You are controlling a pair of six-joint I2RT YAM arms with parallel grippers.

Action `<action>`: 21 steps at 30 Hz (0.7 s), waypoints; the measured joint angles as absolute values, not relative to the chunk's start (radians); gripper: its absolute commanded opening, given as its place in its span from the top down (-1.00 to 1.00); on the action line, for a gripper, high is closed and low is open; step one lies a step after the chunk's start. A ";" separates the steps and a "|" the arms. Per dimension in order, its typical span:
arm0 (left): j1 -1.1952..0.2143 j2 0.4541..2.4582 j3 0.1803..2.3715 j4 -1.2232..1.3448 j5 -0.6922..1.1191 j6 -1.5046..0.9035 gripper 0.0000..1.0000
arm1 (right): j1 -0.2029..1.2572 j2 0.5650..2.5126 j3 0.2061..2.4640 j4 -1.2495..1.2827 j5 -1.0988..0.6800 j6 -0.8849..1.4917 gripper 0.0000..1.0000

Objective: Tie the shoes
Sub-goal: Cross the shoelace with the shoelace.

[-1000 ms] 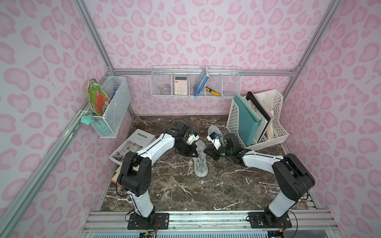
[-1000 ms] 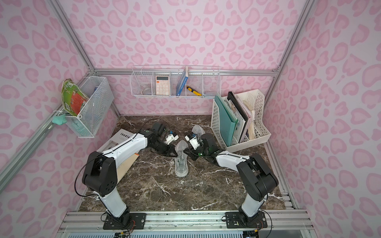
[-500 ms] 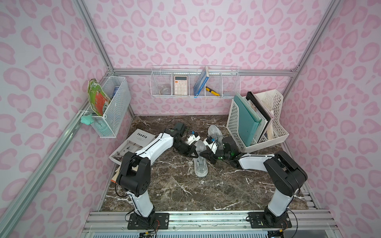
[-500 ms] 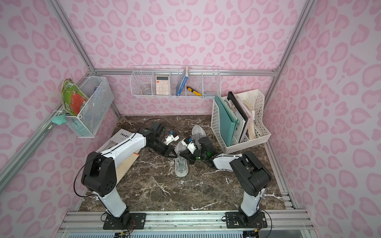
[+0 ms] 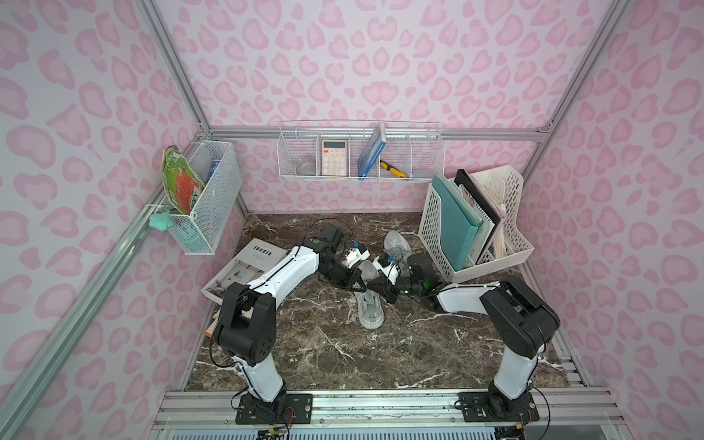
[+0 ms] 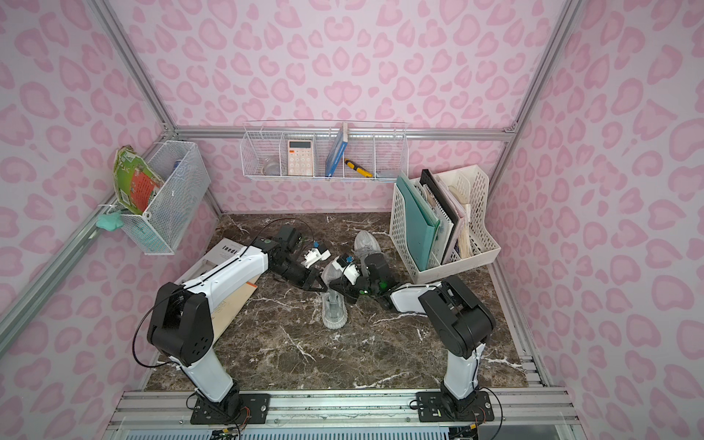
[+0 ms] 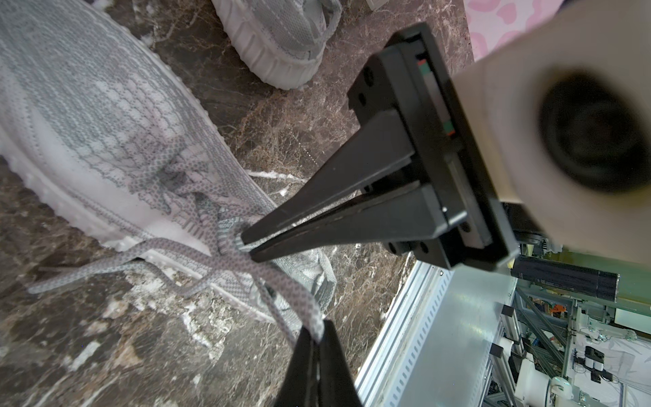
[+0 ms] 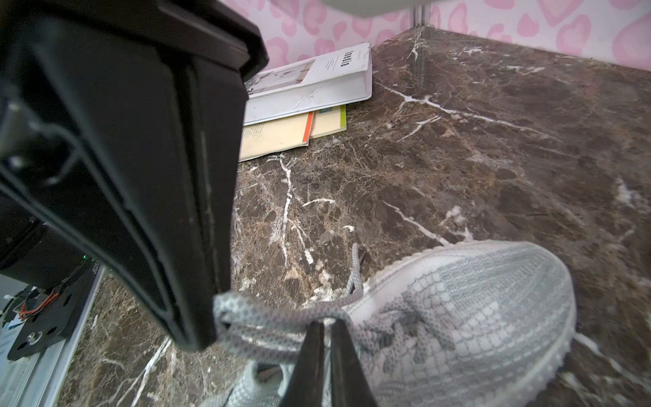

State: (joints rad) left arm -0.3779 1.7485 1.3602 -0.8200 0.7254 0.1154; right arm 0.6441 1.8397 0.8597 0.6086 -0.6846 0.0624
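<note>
Two light grey knit shoes lie on the marble floor: the near shoe [image 5: 370, 309] mid-floor and the far shoe [image 5: 397, 244] behind it, seen in both top views. Both grippers meet over the near shoe's [image 7: 105, 123] laces. My left gripper [image 7: 317, 333] is shut on a grey-white lace [image 7: 229, 264] that runs taut to the lacing. My right gripper [image 8: 327, 326] is shut on a lace strand [image 8: 274, 313] just above the tongue. The left gripper [image 8: 197, 334] shows close beside it, with a lace loop at its tip. The far shoe [image 7: 281, 42] lies apart.
A white file organiser [image 5: 476, 224] with folders stands at the back right, close behind the right arm. A white book [image 5: 247, 266] on yellow papers lies at the left wall. Wire baskets [image 5: 358, 156] hang on the back and left walls. A metal rail [image 5: 381, 404] borders the front.
My right gripper has moved from beside the far shoe down to the near shoe's laces and shut on a strand. The left gripper has kept its hold and barely moved.
</note>
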 measured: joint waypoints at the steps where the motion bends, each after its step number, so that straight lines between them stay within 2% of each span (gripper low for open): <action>1: -0.378 1.747 1.360 -0.820 0.725 0.115 1.00 | 0.646 1.845 0.860 0.609 -0.688 0.056 0.73; 21: -0.376 1.745 1.354 -0.812 0.725 0.107 1.00 | 0.665 1.860 0.846 0.677 -0.760 0.051 0.56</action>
